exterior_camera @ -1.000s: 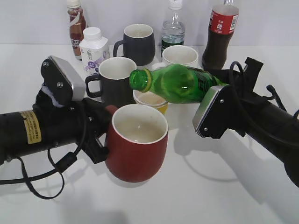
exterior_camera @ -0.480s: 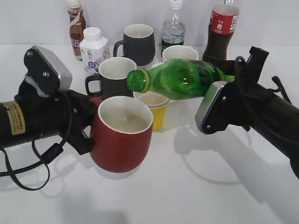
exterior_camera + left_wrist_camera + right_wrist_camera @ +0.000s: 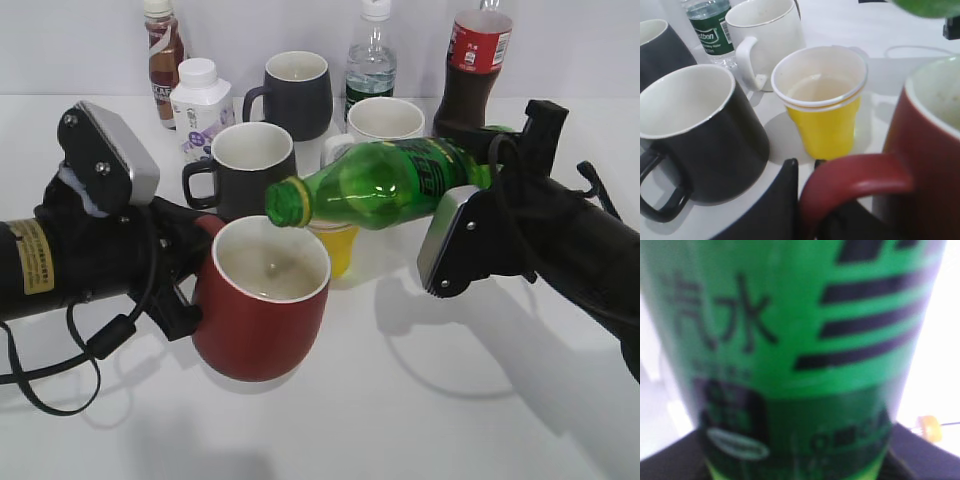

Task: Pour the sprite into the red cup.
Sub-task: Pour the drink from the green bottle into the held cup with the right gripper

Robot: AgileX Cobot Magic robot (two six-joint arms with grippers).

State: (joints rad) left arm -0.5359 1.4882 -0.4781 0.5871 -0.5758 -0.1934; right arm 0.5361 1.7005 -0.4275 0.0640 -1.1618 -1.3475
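Note:
The green sprite bottle (image 3: 385,183) lies nearly level in the air, its open mouth tipped down over the rim of the red cup (image 3: 262,315). My right gripper (image 3: 478,195) is shut on the bottle's label end; the label fills the right wrist view (image 3: 790,340). My left gripper (image 3: 195,290) is shut on the red cup's handle (image 3: 855,177) and holds the cup well above the table. The cup's white inside shows a little liquid at the bottom.
A small yellow paper cup (image 3: 335,245) stands right behind the red cup, also in the left wrist view (image 3: 822,107). Behind it are a black mug (image 3: 245,170), a white mug (image 3: 385,120), another black mug (image 3: 297,92), a cola bottle (image 3: 470,70) and small bottles.
The bottle's mouth has dipped lower and moved slightly left over the red cup. The left arm carried the cup left, then held it still under the bottle mouth.

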